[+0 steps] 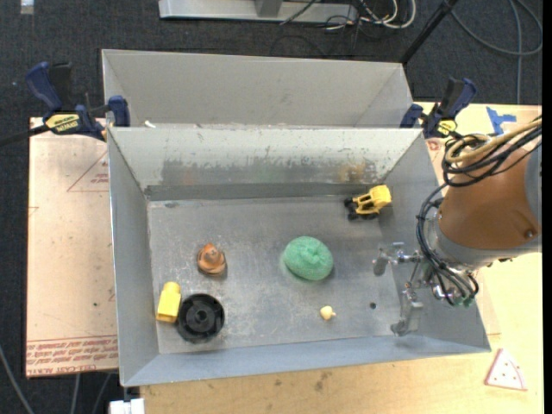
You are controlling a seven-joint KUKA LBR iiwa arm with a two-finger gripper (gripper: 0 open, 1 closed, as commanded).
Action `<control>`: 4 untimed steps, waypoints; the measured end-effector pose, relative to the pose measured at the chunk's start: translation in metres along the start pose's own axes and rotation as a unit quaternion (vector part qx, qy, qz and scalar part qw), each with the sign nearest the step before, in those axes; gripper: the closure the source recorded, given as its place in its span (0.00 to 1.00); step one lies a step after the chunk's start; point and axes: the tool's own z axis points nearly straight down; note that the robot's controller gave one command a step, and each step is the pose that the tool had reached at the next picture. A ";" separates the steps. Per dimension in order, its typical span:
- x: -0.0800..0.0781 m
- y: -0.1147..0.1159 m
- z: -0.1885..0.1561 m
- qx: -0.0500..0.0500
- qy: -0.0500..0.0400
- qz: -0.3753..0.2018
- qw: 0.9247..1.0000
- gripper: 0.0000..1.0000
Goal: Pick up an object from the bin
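My gripper hangs low at the right side of the bin, close to the right wall, its two fingers spread apart with nothing between them. Nearest to it, to the left, a small cream nugget lies on the floor. A green rounded lump sits in the middle of the bin, left of the gripper and apart from it. A yellow and black toy vehicle rests against the back wall, above the gripper.
On the left side of the floor stand a small orange-brown cone-shaped piece, a yellow block and a black round disc touching it. The arm's orange cover and cables overhang the right wall.
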 end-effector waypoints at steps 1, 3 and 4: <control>-0.002 0.000 -0.004 0.001 -0.004 -0.002 1.000 0.00; -0.053 0.060 0.050 -0.001 -0.006 -0.024 1.000 0.00; -0.086 0.072 0.048 0.001 -0.005 -0.085 0.996 0.00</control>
